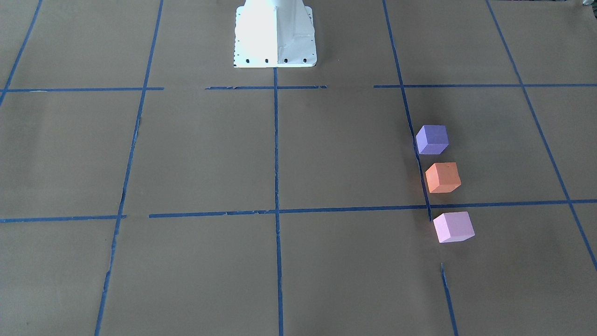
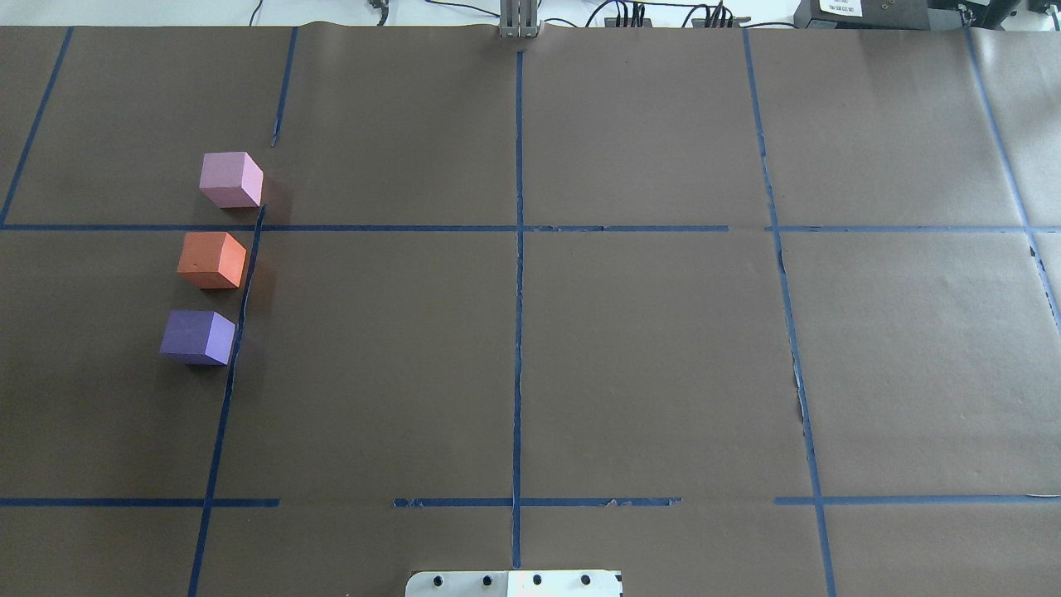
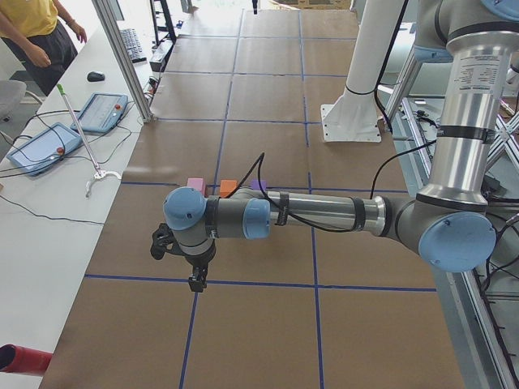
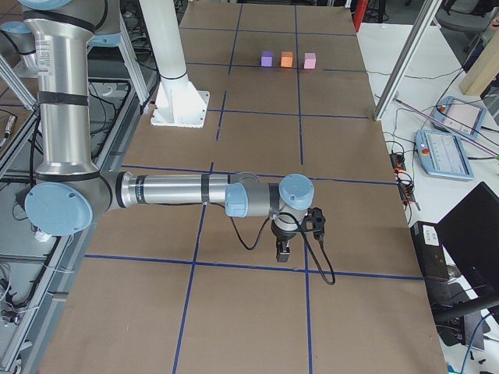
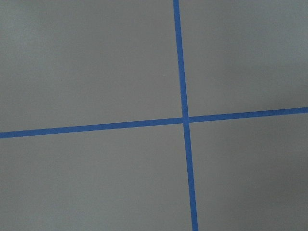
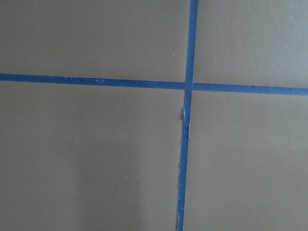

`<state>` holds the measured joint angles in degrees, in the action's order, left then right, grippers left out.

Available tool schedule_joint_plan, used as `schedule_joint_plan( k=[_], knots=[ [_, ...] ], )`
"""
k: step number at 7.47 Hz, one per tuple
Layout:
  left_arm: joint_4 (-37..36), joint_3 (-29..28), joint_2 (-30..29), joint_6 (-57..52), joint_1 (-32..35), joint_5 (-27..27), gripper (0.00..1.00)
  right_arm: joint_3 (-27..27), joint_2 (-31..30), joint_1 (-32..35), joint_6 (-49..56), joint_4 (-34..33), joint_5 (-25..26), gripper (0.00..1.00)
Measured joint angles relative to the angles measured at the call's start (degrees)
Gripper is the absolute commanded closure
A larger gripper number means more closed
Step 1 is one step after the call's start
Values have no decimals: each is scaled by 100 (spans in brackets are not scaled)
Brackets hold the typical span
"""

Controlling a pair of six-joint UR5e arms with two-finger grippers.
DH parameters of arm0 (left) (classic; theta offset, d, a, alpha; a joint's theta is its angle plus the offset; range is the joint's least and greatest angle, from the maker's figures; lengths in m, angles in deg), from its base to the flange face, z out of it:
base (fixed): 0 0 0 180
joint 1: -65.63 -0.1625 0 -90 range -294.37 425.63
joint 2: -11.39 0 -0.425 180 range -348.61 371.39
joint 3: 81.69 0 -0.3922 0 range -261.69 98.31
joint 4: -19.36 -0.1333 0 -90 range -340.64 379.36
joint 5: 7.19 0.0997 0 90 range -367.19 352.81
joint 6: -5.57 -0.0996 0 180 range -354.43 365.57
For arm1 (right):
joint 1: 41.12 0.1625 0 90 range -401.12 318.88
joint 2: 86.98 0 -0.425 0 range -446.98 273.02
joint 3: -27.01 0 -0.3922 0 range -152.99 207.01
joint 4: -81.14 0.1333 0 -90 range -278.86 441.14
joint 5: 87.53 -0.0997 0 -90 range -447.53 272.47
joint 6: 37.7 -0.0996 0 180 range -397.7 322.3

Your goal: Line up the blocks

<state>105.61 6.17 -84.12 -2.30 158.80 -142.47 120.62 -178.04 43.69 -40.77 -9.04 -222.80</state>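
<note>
Three cubes stand in a line on the brown table, on my left side: the dark purple block (image 2: 198, 337) nearest my base, the orange block (image 2: 212, 259) in the middle, and the light pink block (image 2: 231, 179) farthest. They also show in the front view as purple (image 1: 432, 139), orange (image 1: 442, 177) and pink (image 1: 453, 227). My left gripper (image 3: 197, 279) hangs above the table well apart from the blocks and shows only in the left side view. My right gripper (image 4: 283, 253) shows in the right side view and at the top edge of the left side view, far from the blocks. I cannot tell whether either is open.
Blue tape lines (image 2: 518, 249) mark a grid on the table. The white robot base (image 1: 274, 35) stands at the table's middle edge. A side bench with tablets (image 3: 101, 112) and a person (image 3: 32, 32) lies beyond the table.
</note>
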Motion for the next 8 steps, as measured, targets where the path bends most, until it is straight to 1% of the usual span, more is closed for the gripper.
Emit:
schedule_joint_plan(
  k=[4,8],
  knots=[
    [-47,-7,60,11,30,-33,0,0,0,0,0,-5,0,0],
    [-64,-32,59,453,54,-33,0,0,0,0,0,-3,0,0]
  ],
)
